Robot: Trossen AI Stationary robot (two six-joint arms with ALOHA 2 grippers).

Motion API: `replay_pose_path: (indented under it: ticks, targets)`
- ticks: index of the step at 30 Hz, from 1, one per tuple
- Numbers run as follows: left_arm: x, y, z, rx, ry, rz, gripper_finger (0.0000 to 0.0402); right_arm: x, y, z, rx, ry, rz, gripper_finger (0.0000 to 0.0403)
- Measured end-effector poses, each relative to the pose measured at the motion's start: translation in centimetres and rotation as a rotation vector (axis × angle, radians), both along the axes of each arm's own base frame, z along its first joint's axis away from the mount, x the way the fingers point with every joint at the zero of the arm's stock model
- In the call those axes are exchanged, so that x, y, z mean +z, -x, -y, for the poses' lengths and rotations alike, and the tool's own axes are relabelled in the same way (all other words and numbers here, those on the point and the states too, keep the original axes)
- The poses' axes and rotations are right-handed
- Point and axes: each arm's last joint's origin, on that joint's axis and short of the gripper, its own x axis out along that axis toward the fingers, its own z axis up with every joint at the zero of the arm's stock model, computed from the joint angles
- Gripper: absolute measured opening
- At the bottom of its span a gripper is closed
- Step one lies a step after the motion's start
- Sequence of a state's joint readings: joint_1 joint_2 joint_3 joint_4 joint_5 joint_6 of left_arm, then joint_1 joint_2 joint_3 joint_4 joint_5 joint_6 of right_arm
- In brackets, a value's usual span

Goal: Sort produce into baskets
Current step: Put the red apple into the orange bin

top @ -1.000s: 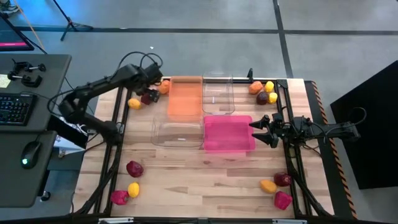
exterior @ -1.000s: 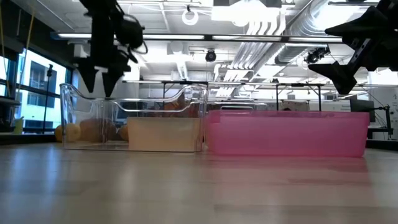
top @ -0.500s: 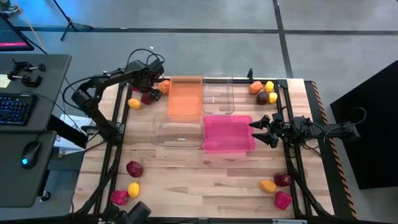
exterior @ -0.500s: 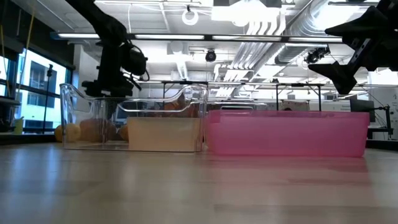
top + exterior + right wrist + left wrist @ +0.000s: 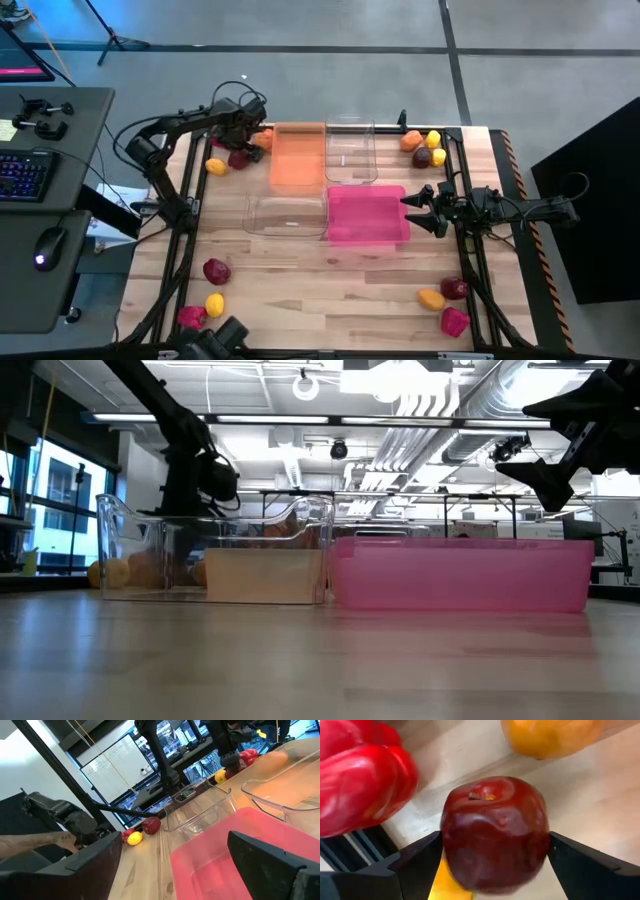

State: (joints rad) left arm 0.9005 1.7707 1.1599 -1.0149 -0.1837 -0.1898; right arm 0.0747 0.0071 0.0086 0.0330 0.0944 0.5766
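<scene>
Four baskets are seen from above mid-table, the left gripper (image 5: 240, 152) lowered at the far-left produce beside the orange basket (image 5: 297, 155). From the left wrist, a glossy dark maroon apple (image 5: 494, 832) with a dimpled stem end is framed between spread fingers (image 5: 415, 865), unclamped. No writing is legible; the right gripper (image 5: 412, 209), fingers apart, is held beside the pink basket (image 5: 366, 215).

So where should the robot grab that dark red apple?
Across its round middle, one finger on each side, coming down from the stem end. The apple sits with its stem dimple facing the left gripper, and its sides bulge widest there. The open fingers already flank those sides.
</scene>
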Motion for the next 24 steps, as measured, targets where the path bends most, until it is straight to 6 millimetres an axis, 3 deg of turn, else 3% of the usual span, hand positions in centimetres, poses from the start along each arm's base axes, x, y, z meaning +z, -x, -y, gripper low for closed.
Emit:
replay_pose_path:
  ticks: [5,24]
  targets:
    - [-1.5,-0.1,-0.1,-0.002,0.034,-0.043,0.0335,0.0,0.0,0.0,0.000,0.000,0.000,0.0351]
    - [-2.1,-0.4,0.0,0.044,0.033,-0.011,0.0335,0.0,0.0,0.0,0.000,0.000,0.000,0.0351]
